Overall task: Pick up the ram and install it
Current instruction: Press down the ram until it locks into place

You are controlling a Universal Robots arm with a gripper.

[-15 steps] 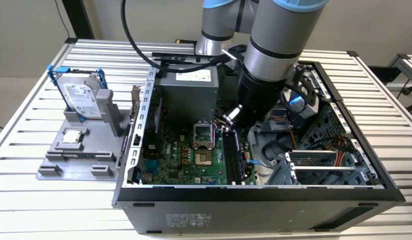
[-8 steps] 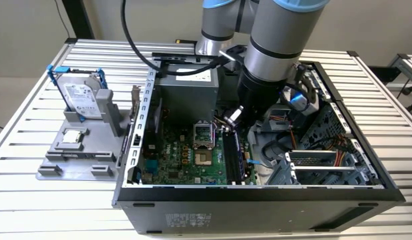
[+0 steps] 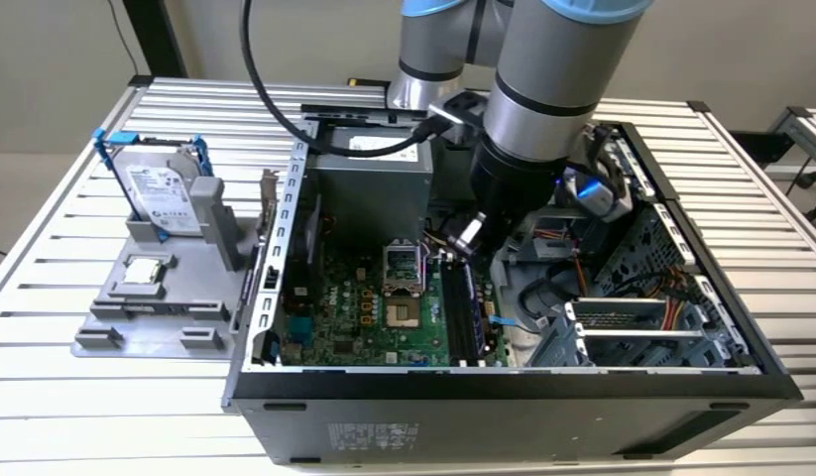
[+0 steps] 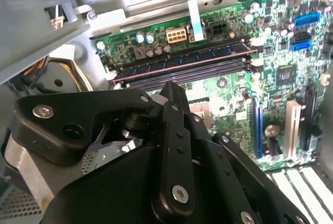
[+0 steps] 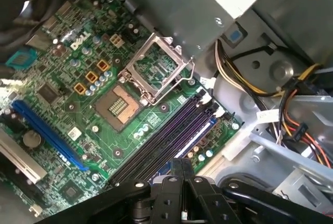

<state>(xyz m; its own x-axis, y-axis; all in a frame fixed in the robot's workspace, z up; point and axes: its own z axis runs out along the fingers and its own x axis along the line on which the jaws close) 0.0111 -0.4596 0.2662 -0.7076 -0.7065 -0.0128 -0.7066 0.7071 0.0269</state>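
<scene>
The pincer (image 3: 469, 236) hangs inside the open black computer case (image 3: 514, 382) in the exterior view, over the memory slots. In the second wrist view, the ram (image 4: 182, 61), a long dark chip-studded stick, sits in its slot. In the first wrist view the black fingers (image 5: 182, 169) appear pressed together, pinching nothing; installation looks largely done.
</scene>
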